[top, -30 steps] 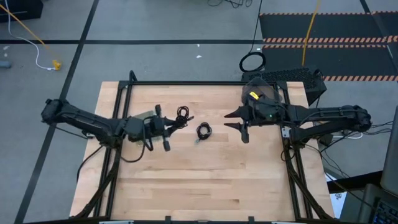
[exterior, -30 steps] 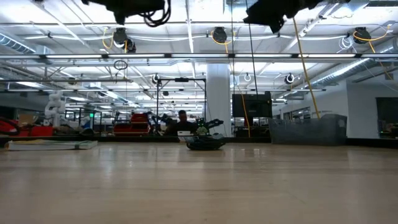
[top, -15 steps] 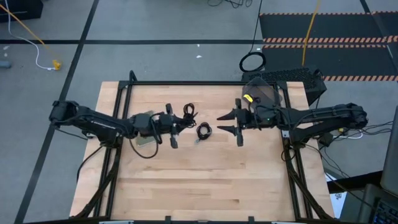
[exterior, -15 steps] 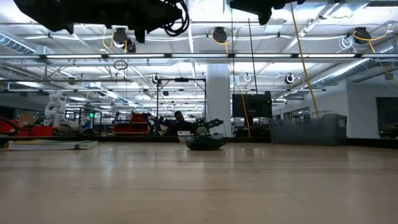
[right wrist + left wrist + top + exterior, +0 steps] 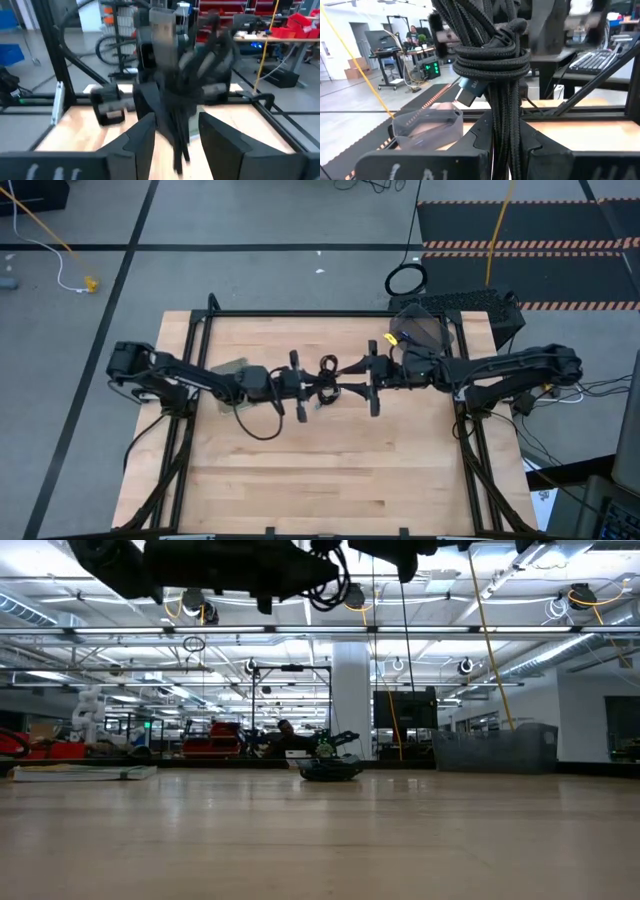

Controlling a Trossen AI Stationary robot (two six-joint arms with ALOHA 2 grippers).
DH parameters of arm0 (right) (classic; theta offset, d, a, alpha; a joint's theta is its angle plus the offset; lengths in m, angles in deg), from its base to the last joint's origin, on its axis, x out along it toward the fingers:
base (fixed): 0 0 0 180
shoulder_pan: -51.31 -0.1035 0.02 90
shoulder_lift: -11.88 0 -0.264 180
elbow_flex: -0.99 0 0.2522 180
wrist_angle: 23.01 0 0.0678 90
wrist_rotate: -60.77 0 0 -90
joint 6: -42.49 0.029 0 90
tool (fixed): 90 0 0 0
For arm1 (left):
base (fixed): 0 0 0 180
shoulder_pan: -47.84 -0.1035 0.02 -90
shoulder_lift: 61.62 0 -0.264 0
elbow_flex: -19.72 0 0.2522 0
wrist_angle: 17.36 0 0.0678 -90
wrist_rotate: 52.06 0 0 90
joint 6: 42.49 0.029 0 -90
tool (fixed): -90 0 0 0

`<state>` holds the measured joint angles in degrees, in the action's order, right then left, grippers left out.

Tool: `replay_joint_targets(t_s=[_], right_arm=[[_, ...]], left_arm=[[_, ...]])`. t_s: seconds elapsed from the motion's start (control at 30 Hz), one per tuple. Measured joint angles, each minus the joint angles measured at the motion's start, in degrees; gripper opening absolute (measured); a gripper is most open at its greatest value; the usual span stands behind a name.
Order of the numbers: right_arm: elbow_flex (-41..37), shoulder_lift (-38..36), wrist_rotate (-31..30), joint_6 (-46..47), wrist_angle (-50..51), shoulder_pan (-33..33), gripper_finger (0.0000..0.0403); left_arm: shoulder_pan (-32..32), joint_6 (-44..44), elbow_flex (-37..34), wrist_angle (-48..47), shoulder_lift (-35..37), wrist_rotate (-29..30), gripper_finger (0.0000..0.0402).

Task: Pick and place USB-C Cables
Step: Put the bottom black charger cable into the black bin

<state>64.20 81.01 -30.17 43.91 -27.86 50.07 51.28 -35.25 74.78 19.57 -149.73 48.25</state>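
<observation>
Both pincers now at cable (image 5: 328,376)

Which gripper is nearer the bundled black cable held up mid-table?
Left. The left gripper is shut on the black cable bundle; the right gripper faces it, fingers open around it.

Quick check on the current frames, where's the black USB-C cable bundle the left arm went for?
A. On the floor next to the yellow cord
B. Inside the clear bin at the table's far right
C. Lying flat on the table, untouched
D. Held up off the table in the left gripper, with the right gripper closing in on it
D: the high view shows the black cable bundle between the left gripper and the right gripper at mid-table; the left wrist view shows it hanging between that arm's fingers, above the table.
</observation>
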Motion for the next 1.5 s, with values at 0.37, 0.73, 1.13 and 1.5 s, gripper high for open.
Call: replay_joint_targets(t_s=[0.37,0.73,1.13,1.5], right_arm=[[0.0,0.1,-0.6,1.3,-1.3,-1.1,0.0222],[0.0,-0.4,-4.8,2.1,-0.4,-1.1,0.0249],[0.0,3.8,-4.8,1.9,-7.3,-1.1,0.0224],[0.0,5.6,-5.0,-1.0,-10.3,-1.1,0.0147]], left_arm=[[-0.2,2.1,5.5,-0.1,-7.5,0.0,0.0035],[-0.3,2.1,5.8,-0.4,-7.5,0.0,0.0035],[-0.9,2.5,5.8,-1.1,-7.5,0.1,0.0035],[-0.9,2.5,5.8,-1.3,-7.5,0.1,0.0035]])
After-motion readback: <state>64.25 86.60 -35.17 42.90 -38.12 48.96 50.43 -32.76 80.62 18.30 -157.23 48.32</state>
